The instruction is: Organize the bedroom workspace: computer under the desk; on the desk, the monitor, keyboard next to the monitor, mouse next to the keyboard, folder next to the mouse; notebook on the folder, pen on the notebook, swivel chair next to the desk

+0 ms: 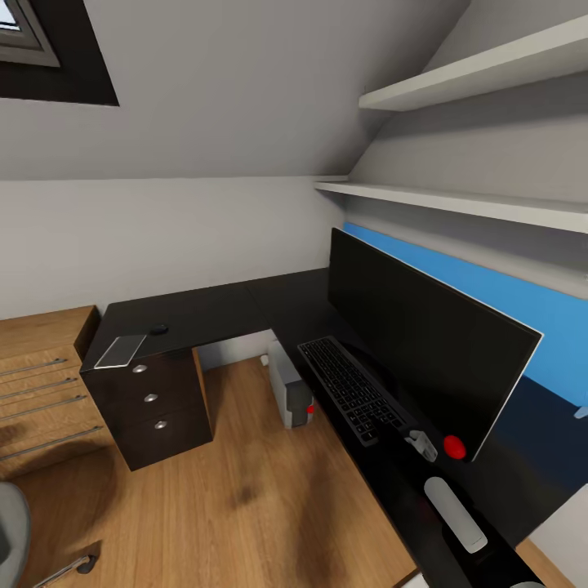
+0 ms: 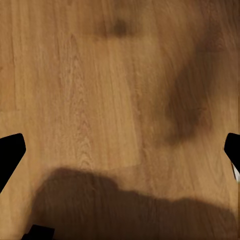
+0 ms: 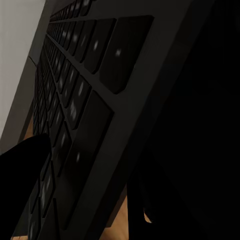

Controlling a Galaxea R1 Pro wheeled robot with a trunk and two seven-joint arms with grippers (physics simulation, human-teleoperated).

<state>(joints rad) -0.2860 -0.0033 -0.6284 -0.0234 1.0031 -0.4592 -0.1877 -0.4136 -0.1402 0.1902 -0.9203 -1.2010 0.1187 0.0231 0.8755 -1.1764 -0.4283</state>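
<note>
My right fingers [image 1: 422,443] grip the keyboard [image 1: 351,388] at its near end, long axis running away along the bench [image 1: 212,314] (left fingers spread wide).

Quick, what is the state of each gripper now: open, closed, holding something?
Left gripper: open, empty, above the wooden floor.
Right gripper: at the keyboard; state cannot be told.

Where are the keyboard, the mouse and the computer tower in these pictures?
keyboard [image 1: 353,389]: head view, middle of the key field.
mouse [image 1: 159,329]: head view, top of its dark shell.
computer tower [image 1: 287,383]: head view, light-grey top panel, below the desk edge.
</note>
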